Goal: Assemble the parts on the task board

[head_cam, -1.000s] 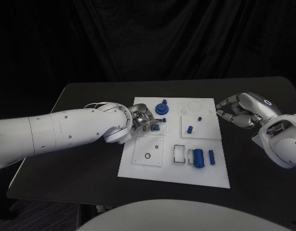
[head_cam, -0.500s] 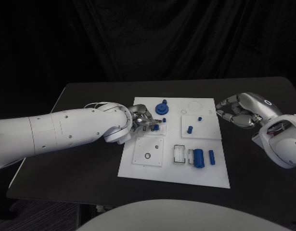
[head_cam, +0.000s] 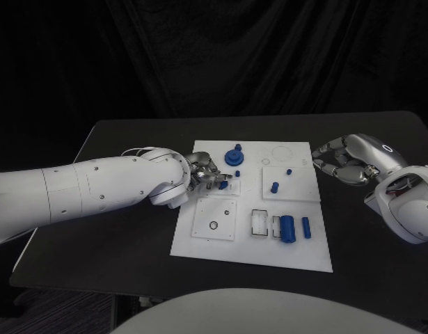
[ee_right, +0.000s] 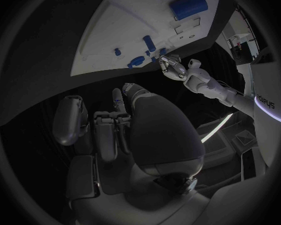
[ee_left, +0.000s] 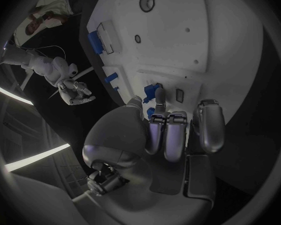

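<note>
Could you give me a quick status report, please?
Left hand at a blue part on board. Right hand curled, empty, off board. Nothing blocking.

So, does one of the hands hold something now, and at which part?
The left hand seems to pinch a small blue part between its fingertips over the task board; where exactly is unclear. The right hand holds nothing.

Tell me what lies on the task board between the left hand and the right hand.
In the head view, two small blue pegs stand on the task board between the left hand and the right hand.
</note>
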Controlling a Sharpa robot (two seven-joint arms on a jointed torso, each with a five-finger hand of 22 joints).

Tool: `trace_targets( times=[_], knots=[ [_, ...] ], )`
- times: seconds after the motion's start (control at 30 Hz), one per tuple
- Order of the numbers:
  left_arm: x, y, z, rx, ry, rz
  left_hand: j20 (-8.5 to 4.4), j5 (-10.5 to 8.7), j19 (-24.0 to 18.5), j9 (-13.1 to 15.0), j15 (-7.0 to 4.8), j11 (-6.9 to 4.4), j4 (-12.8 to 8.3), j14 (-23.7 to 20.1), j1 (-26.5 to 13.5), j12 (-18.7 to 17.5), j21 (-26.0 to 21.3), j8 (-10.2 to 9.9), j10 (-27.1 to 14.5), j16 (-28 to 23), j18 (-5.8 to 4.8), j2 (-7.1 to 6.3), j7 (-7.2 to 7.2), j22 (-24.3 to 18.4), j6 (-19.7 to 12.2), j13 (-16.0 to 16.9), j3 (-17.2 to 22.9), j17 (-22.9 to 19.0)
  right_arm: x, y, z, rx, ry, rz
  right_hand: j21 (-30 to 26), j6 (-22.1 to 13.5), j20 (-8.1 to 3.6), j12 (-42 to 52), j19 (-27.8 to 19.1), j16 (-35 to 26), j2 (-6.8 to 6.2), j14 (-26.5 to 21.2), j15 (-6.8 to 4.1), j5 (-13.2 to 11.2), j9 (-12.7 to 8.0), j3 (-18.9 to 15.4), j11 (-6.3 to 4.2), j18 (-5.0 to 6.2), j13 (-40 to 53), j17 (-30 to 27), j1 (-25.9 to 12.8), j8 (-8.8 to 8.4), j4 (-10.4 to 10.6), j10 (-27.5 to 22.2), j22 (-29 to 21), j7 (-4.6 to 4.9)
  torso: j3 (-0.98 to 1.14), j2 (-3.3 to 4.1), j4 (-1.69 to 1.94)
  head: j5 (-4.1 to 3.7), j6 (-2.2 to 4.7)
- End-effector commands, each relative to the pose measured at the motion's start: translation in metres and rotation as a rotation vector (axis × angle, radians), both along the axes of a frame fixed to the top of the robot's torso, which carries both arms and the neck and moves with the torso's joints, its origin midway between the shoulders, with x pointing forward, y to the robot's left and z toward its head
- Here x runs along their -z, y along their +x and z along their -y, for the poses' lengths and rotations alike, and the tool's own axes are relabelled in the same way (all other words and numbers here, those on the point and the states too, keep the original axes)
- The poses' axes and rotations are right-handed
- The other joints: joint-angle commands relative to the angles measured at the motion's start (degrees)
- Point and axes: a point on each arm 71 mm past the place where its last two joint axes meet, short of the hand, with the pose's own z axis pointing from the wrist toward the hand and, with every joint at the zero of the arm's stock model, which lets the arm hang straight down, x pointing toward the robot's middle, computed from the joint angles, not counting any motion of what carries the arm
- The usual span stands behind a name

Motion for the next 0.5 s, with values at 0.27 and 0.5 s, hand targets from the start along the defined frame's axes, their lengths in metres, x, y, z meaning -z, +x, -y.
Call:
trace_targets(
  times=[0.27, 0.5],
  knots=[
    [0.0029, -0.0019, 0.0042, 0.023, 0.015, -0.035, 0.20, 0.64, -0.67, -1.82, 0.37, 0.32, -2.43, 5.85, 4.85, 0.20, -0.94, -2.00, 6.05, 0.15, -0.42, -0.07, -0.22, 6.54, 1.29, 15.07, 1.60, 15.10, 0.0012, -0.0009, 0.0011, 0.014, 0.000, -0.014, -0.10, 0.36, 0.00, -0.18, -0.24, -0.10, 0.50, 5.83, 0.35, 0.28, -0.05, 0.44, 0.43, 0.84, 12.90, 14.76, 0.13, -0.20, 0.04, 4.58, 8.53, 0.21, 0.03, -0.02, -0.05, 0.04, 0.01],
    [0.0033, -0.0021, 0.0032, 0.025, 0.018, -0.039, 0.02, 2.53, -0.82, -2.61, 0.17, 0.09, -4.65, 5.85, 8.03, 0.20, -1.38, -2.83, 6.05, 0.15, -0.35, -0.53, -0.45, 6.56, 1.70, 15.07, 4.24, 15.10, 0.0014, -0.0008, 0.0010, 0.014, 0.000, -0.016, -0.20, 0.37, 0.00, -0.20, -0.26, -0.13, 0.49, 5.81, 0.35, 0.28, -0.06, 0.46, 0.43, 0.86, 12.87, 14.73, 0.09, -0.22, 0.04, 4.56, 8.50, 0.20, -0.01, -0.02, 0.00, 0.05, 0.01]
  ],
)
